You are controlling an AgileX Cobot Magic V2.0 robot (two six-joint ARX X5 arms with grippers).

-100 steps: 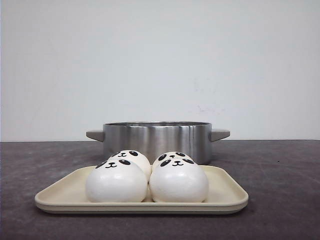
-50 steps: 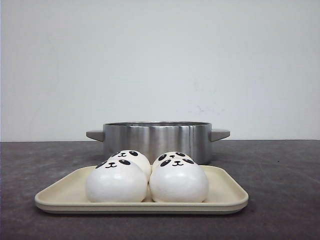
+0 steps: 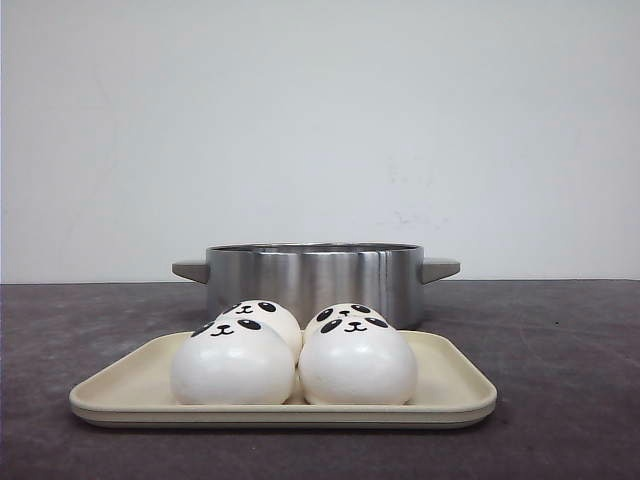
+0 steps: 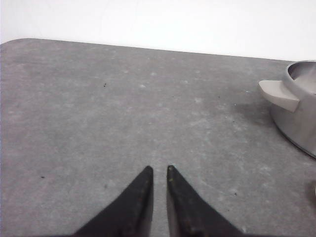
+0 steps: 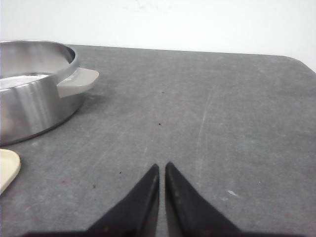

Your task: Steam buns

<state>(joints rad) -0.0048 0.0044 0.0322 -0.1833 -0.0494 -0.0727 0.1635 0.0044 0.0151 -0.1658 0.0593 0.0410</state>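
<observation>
Left gripper (image 4: 159, 170): black tapered fingers pressed almost together, only a thin slit between the tips, holding nothing. It hangs over bare grey desk (image 4: 98, 113), well apart from the pot's near handle at the edge of its view.

Right gripper (image 5: 162, 168): same condition, fingers drawn together on nothing, over bare desk on the far side of the pot. A cream corner of the tray shows at the edge of its view.

Change: none. The front view matches the two earlier pictures in every item; buns, tray and pot have not shifted, and neither arm appears in that view. Judgement: the task is at its very start, with no bun approached.

Pot (image 3: 314, 280): brushed steel, low and wide, grey lug handles on both sides, no lid, standing on the desk just behind the tray. The inside is not visible from the front.

Tray (image 3: 455, 390): cream, rounded corners, shallow rim, near the desk's front edge, centred.

Buns (image 3: 357, 362): four, all on the tray, clustered two in front and two behind at its middle, touching or nearly so. Smooth white domes, flat base down, each with black oval eyes and a small nose and mouth high on the dome. The rear pair is mostly hidden by the front pair.
</observation>
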